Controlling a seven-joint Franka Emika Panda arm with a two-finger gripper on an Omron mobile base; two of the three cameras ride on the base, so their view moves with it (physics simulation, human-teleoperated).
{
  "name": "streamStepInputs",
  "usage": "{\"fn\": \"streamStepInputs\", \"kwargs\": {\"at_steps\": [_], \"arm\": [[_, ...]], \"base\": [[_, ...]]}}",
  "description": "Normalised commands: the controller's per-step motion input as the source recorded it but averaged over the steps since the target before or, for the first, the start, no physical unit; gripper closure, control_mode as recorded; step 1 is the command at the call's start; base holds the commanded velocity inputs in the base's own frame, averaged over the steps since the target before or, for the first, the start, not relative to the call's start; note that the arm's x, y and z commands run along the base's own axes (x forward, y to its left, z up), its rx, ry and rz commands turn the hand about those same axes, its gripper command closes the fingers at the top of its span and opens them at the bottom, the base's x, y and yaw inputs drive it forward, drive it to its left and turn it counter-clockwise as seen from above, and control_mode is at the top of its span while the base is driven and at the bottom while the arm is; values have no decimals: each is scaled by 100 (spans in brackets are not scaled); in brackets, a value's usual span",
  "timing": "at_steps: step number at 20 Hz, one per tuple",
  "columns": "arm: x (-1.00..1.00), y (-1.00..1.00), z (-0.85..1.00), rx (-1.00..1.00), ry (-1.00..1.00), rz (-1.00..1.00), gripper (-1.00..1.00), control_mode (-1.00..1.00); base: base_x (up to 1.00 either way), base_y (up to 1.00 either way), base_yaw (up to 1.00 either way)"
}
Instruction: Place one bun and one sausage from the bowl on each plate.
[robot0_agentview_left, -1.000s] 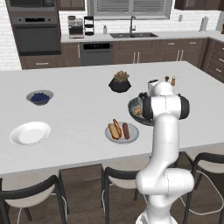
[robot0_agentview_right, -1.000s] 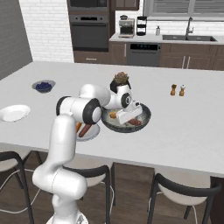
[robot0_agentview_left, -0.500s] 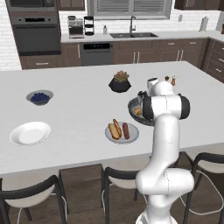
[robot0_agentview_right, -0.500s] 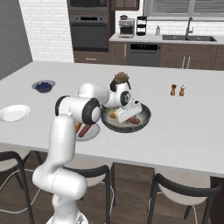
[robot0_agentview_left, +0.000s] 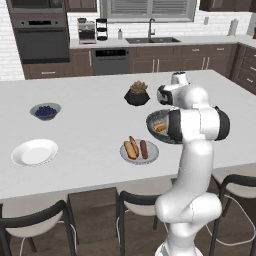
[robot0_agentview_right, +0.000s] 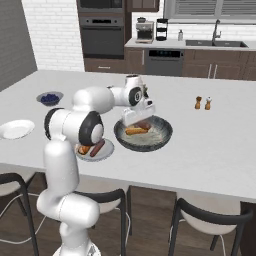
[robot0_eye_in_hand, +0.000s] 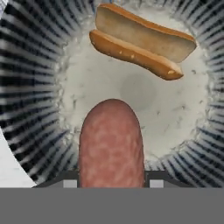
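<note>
White worktop (robot0_agentview_left: 90, 125) of a kitchen island carries everything here, with dark chairs tucked under its near edge. A wide, shallow dark grey bowl (robot0_agentview_right: 160, 136) with a pale speckled middle sits toward the near edge, right of centre. A white robot arm holds its hand raised above it.

In the hand view, the fingers (robot0_eye_in_hand: 111, 183) are clenched on a reddish-brown sausage (robot0_eye_in_hand: 111, 144), one dark tip at each side of its near end. The sausage stands out from the fingers over the bowl's pale middle. Beyond it in the bowl lies a split bun (robot0_eye_in_hand: 142, 39), golden brown outside and pale inside, apart from the sausage. In the right base view the bun shows as a tan strip on the bowl's floor just below the hand.

Just to the left of the bowl, close to the near edge, a plate (robot0_agentview_left: 150, 156) holds a bun (robot0_agentview_left: 131, 149) and a sausage (robot0_agentview_left: 144, 149) lying side by side. Well to the left, near the left end of the worktop, a second plate (robot0_agentview_left: 34, 151) is white and bare.

Behind that plate, a small grey bowl of blueberries (robot0_agentview_left: 45, 110) sits toward the far left. A black plant pot (robot0_agentview_left: 137, 94) with a small plant stands behind the big bowl, near the middle of the worktop. Salt and pepper shakers (robot0_agentview_right: 202, 103) stand together toward the far right.
</note>
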Motion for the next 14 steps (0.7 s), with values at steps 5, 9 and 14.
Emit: {"fn": "streamStepInputs", "kwargs": {"at_steps": [5,9,14], "arm": [[-100,67,50,10,-47,0,100,-100],[-100,68,56,6,-21,0,100,-100],[-100,73,32,0,0,6,100,-100]], "base": [[0,0,0],[0,0,0],[0,0,0]]}}
